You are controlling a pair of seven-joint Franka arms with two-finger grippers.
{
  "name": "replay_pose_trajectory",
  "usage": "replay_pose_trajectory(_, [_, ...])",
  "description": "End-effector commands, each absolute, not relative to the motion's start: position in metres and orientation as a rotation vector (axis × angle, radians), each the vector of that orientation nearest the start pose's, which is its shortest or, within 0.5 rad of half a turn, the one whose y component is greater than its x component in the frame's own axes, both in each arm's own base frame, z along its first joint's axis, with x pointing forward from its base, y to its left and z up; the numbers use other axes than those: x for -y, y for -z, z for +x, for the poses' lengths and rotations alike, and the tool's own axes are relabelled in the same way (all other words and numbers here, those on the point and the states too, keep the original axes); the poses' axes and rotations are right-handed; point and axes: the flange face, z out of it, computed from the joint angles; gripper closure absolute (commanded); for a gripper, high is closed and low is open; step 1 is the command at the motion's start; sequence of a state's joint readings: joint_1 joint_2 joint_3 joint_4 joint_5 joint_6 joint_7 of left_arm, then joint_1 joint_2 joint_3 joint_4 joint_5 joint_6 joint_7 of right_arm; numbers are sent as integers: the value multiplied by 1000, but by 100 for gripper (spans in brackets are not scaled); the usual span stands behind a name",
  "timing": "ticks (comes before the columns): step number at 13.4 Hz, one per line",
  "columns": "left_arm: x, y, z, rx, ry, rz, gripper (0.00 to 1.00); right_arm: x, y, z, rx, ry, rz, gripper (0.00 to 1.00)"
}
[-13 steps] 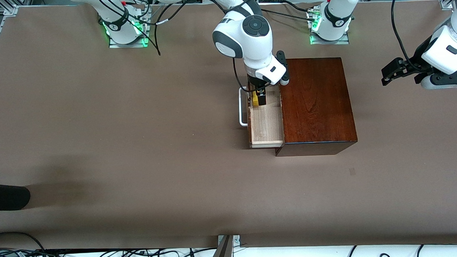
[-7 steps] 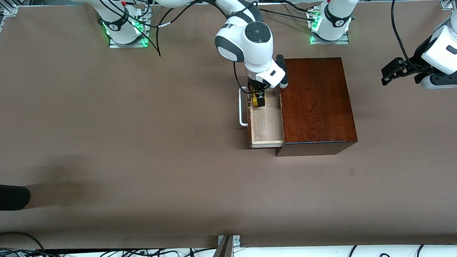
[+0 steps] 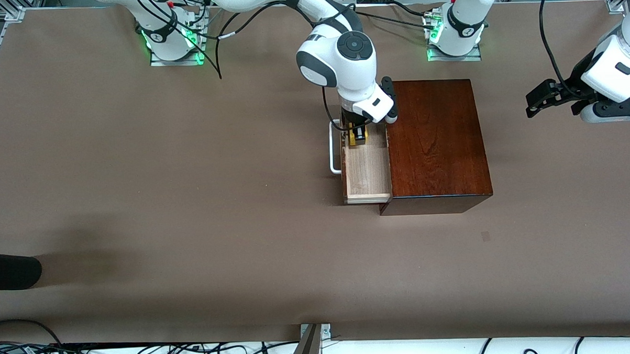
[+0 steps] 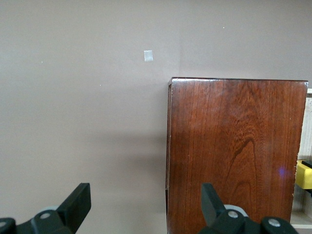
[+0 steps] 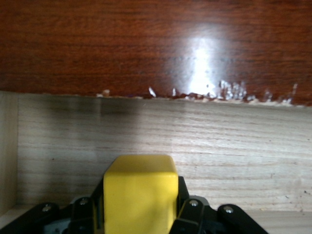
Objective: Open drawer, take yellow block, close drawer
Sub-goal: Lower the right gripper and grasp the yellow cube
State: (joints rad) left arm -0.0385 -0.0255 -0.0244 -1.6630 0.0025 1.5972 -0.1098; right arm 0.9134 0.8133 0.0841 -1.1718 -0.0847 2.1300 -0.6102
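The drawer stands pulled out of the mahogany box, its pale wood floor and white bar handle showing. My right gripper reaches down into the drawer's end farthest from the front camera. It is shut on the yellow block. In the right wrist view the yellow block fills the gap between the black fingers over the drawer floor. My left gripper waits open above the table at the left arm's end, and in its own view the left gripper faces the box.
A black object juts in at the table's edge at the right arm's end. A small grey mark lies on the brown table nearer the front camera than the box. Cables run along the table's front edge.
The right gripper's fingers have closed onto the yellow block inside the drawer, and the wrist shifted slightly. The left arm and the drawer have not moved.
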Motion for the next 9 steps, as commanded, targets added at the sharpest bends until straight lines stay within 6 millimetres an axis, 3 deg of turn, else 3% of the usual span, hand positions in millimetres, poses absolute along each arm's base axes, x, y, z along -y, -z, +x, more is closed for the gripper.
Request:
replay_pose_trajectory(1, [33,-604,548,61,-68,-3143,0,-642,-355,443,-2231,-250,2208,100])
replay_pose_trajectory(3, [33,-604,548,61,-68,-3144,0,-638,-384,445,-2179,-214,2259,100])
replay_pose_trajectory(5, [33,-604,548,61,-68,-3144,0,-616,-438,462,-2129,-298,2298,100])
replay_pose_trajectory(9, [35,-605,547,63,-69,-3150,0,-540,-518,514,-1833,-348,2476,100])
